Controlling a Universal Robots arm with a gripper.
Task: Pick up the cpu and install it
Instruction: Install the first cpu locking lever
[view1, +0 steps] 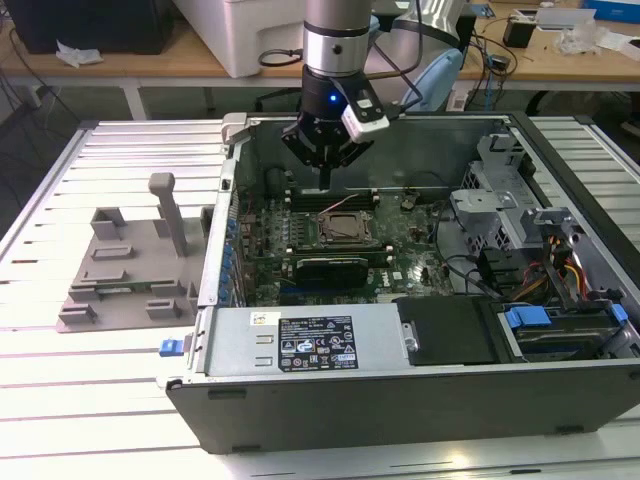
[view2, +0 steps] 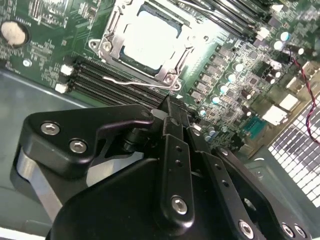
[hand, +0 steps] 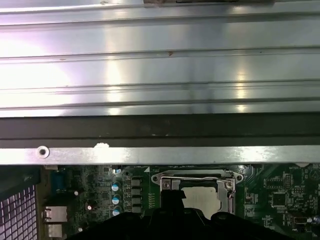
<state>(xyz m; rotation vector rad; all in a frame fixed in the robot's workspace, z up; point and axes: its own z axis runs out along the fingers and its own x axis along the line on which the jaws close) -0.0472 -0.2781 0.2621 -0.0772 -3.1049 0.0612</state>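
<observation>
Over the socket (view2: 106, 46) on the green board (view1: 400, 265), inside the open computer case (view1: 400, 400), hangs close above with jaws pinched narrow, gripping nothing that shows. Looks as if the cpu (view2: 150, 42) already lies flat in the socket, a pale shiny square at 6 o'clock from the jaws in the exterior view. Seems mostly done: picked up and dropped in. Leaves the thin wire lever (view2: 135, 81) loose beside the socket, not locked down. Rests, case and all, on a ribbed metal desk (view1: 100, 400).
</observation>
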